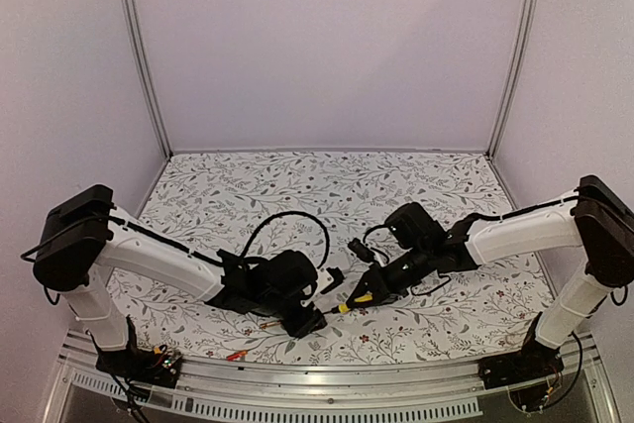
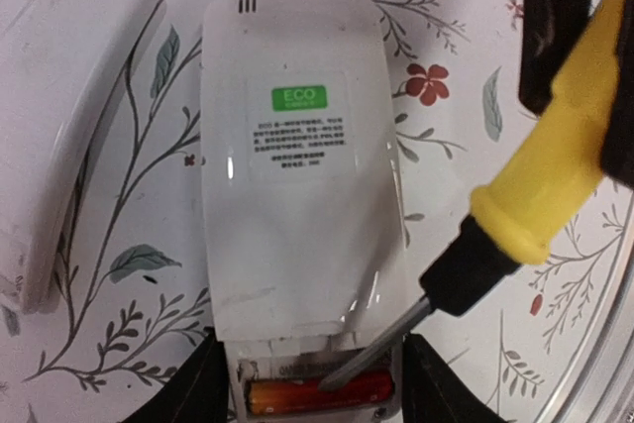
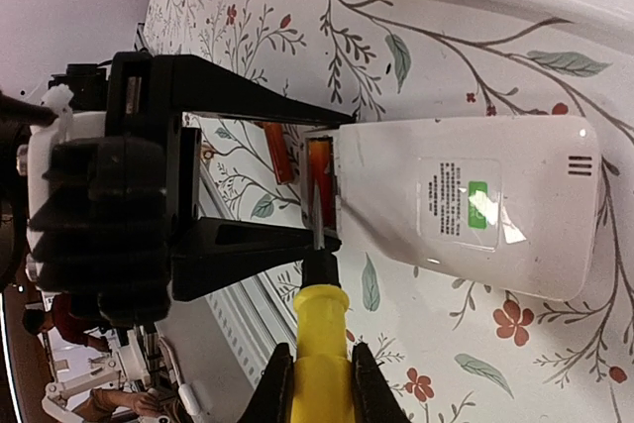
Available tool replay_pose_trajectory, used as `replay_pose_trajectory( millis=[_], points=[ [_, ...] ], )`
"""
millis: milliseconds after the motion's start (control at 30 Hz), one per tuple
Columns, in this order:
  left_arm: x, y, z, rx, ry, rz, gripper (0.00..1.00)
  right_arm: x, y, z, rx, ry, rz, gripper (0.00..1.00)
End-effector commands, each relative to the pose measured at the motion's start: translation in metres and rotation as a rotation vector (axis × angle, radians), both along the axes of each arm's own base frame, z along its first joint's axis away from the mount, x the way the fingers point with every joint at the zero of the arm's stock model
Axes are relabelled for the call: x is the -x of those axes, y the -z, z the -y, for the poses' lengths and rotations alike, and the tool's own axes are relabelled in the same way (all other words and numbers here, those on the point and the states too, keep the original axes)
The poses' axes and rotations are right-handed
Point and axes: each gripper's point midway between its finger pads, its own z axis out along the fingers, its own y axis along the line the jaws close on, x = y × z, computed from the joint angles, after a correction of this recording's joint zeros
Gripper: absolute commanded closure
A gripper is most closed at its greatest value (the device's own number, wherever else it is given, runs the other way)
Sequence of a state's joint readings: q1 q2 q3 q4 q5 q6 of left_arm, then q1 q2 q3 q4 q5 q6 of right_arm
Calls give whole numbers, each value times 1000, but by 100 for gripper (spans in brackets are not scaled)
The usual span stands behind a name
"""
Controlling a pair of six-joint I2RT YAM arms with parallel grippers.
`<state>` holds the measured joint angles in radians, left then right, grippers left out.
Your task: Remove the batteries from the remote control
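The remote (image 2: 297, 175) is clamped at its open end by the left tool (image 3: 335, 180), near the middle of the table's (image 1: 297, 185) near edge. A battery (image 2: 317, 395) lies crosswise in the compartment; the screwdriver (image 2: 535, 205), gripped by the right tool (image 3: 319, 383), is set tip-down on it.

The left arm (image 1: 158, 257) reaches from its near-left base toward the middle, elbow low. The left gripper (image 1: 303, 320) points down, its fingers (image 3: 248, 101) clamped on either side of one end of the remote (image 3: 466, 200). The right arm (image 1: 515, 233) stretches in from the near right, wrist angled down and leftward. The right gripper (image 1: 365, 294) pinches the screwdriver (image 3: 319, 344) by its yellow handle, just beside the left gripper.
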<state>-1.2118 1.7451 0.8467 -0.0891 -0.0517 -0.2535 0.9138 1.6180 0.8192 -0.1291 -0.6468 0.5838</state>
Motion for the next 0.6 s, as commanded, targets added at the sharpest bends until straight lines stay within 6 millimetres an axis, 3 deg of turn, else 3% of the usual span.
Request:
replay_pose_trajectory(
  millis=[0,267,367,567],
  points=[
    [17,25,-17,-79,56,-45,52,4,4,-10,-78,-15,-47,100],
    [16,24,-16,-74,56,-46,53,1,5,-16,-94,-4,-66,100],
    [16,24,-19,-77,54,-42,54,-4,7,-9,-32,25,-35,100],
    [16,21,-21,-64,61,-31,54,-16,-15,7,47,66,74,100]
  ],
)
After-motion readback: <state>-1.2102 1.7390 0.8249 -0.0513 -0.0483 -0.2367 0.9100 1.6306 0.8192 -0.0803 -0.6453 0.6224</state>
